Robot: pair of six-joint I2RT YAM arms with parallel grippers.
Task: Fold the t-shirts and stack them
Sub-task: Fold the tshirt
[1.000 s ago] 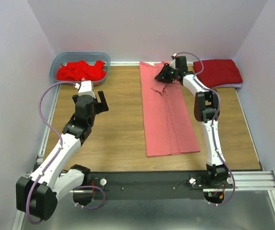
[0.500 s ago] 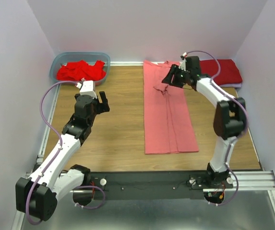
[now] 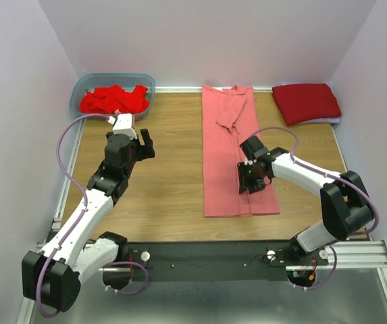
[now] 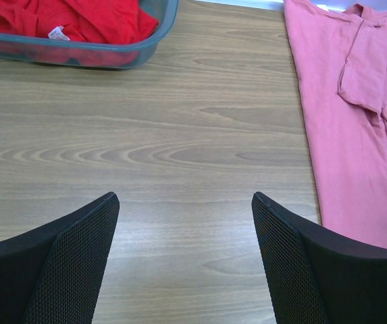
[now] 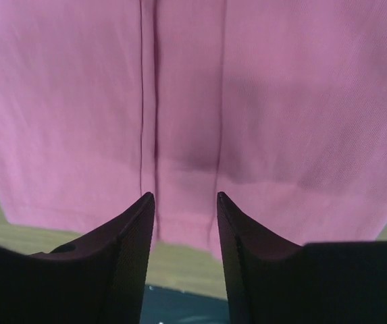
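From above, I see the salmon-pink shirt (image 3: 237, 158) lying as a long narrow strip down the middle of the table (image 3: 173, 175), running from the far edge toward the near one, with a sleeve folded in at its far end. The right gripper (image 3: 250, 179) hangs over the near part of that strip. The left gripper (image 3: 142, 143) sits over bare wood, well to the left of the shirt. At the far left a blue-grey tub (image 3: 78, 88) holds crumpled red shirts (image 3: 112, 100). At the far right lies a folded dark red shirt (image 3: 306, 102).

On the left wrist camera, the fingers (image 4: 71, 256) are spread wide with only wood between them. The tub is at the far left and the pink strip is on the right.

On the right wrist camera, the fingers (image 5: 132, 236) stand a little apart, gripping nothing. Pink cloth fills the view, and its near hem lies just past the tips.
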